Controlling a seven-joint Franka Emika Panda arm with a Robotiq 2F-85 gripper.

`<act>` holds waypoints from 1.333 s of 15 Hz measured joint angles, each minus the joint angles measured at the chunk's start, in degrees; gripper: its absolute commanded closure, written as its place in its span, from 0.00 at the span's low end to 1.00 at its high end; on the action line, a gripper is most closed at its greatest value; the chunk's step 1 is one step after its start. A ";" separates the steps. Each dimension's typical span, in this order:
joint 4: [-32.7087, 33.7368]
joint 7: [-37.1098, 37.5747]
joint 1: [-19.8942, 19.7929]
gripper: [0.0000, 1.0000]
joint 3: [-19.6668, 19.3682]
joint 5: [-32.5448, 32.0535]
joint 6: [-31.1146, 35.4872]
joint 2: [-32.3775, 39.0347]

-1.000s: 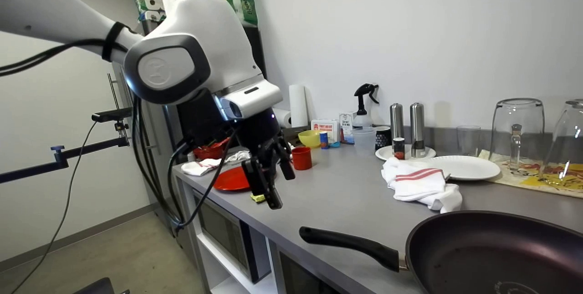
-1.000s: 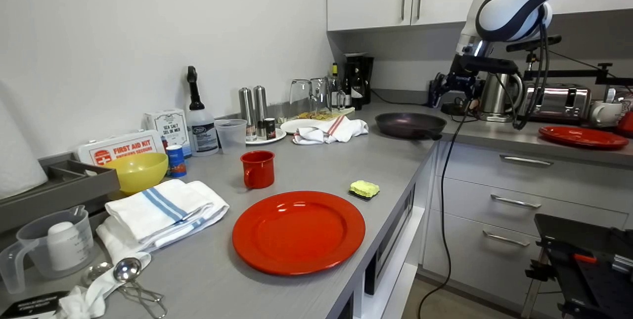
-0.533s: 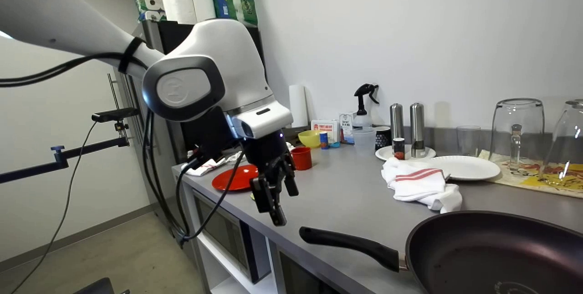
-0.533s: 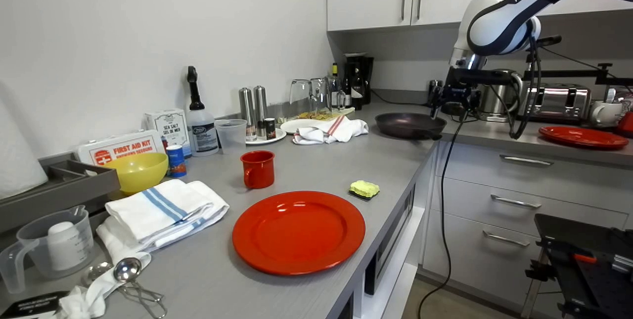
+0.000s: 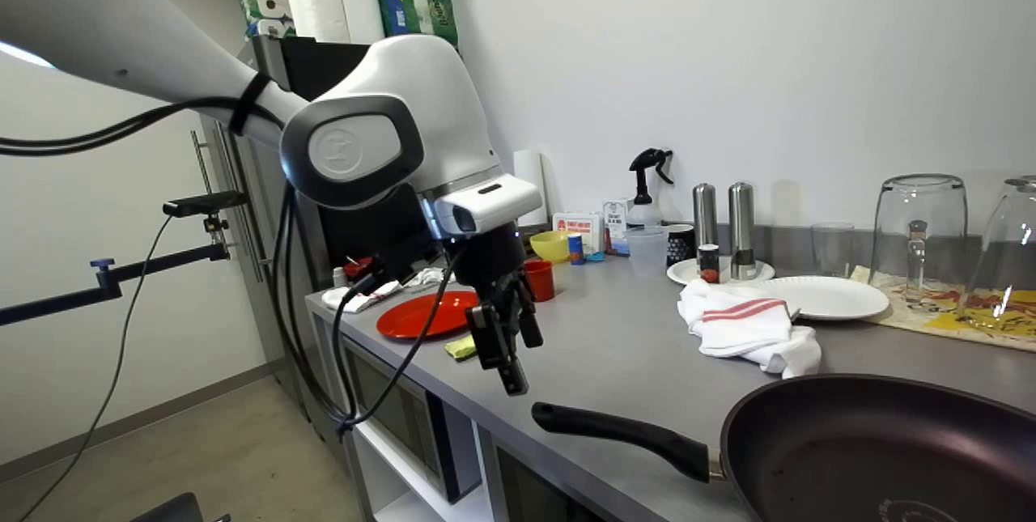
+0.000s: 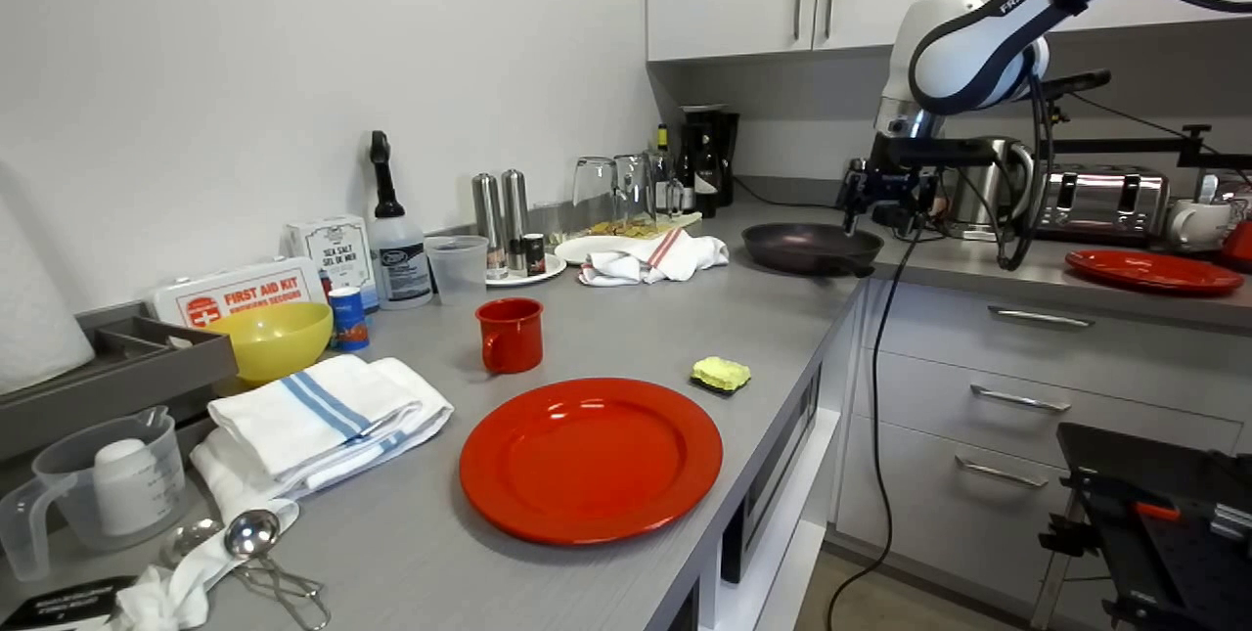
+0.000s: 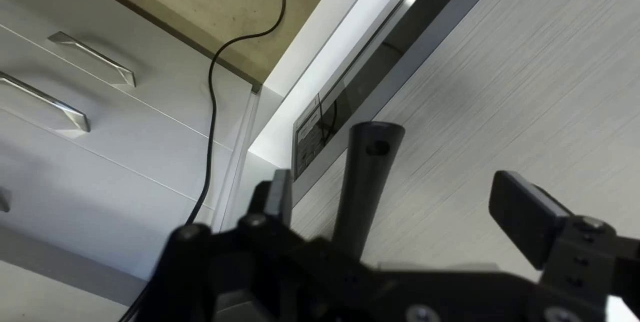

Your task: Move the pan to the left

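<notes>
Fingers point(image 7: 522, 217) of the black two-finger gripper point(image 7: 397, 197) stand wide apart, holding nothing. Beneath them you have the long black handle point(image 7: 367, 187) of the large round black frying pan point(image 5: 882, 457): in the wrist view it shows between the fingers, its long axis running up and down that view, so the pads would close across it. It lies off centre, nearer the pad at that view's left, so you probably want a slight shift that way before you descend; otherwise that finger may nudge the handle round. In an exterior view the fingertips hang close above the handle's free end, though how far you must drop is hard to judge. Past the handle, toward that view's lower right, the pan itself rests flat on the grey streaked countertop point(image 5: 615, 360), no finger touching it; a hold further in along the handle should swing less than one at its tip. Farther off, near the pan's rim, you see a white cloth towel with red stripes point(image 5: 749, 324).
</notes>
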 measured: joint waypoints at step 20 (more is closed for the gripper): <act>1.27 -1.09 0.64 0.00 -0.24 -1.31 -1.27 0.67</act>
